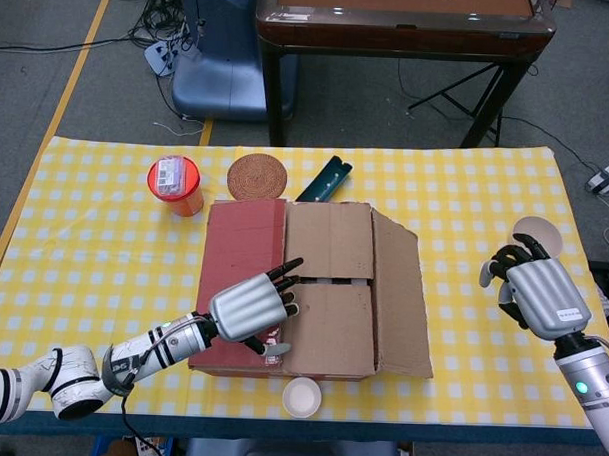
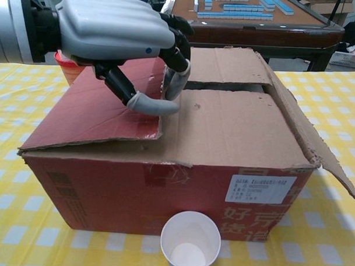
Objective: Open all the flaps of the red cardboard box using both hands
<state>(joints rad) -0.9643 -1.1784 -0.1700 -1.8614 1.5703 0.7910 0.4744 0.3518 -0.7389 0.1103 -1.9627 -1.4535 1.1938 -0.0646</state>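
The red cardboard box [image 1: 312, 288] stands mid-table. Its red left flap [image 1: 245, 256] lies folded over the top, and the chest view shows the near edge of this red left flap [image 2: 102, 107] slightly raised. Two brown inner flaps [image 2: 236, 123] lie closed, while the right flap [image 1: 397, 291] hangs open to the right. My left hand [image 1: 252, 311] hovers over the red flap's free edge, and in the chest view the left hand [image 2: 119, 34] has fingers bent down onto that edge and its thumb on the flap. My right hand [image 1: 537, 291] is curled, well right of the box, holding nothing.
A white paper cup [image 1: 302, 396] stands just in front of the box. Behind it sit a red lidded cup [image 1: 175, 184], a woven coaster [image 1: 257, 176] and a dark green object [image 1: 324, 180]. A round beige disc is near my right hand.
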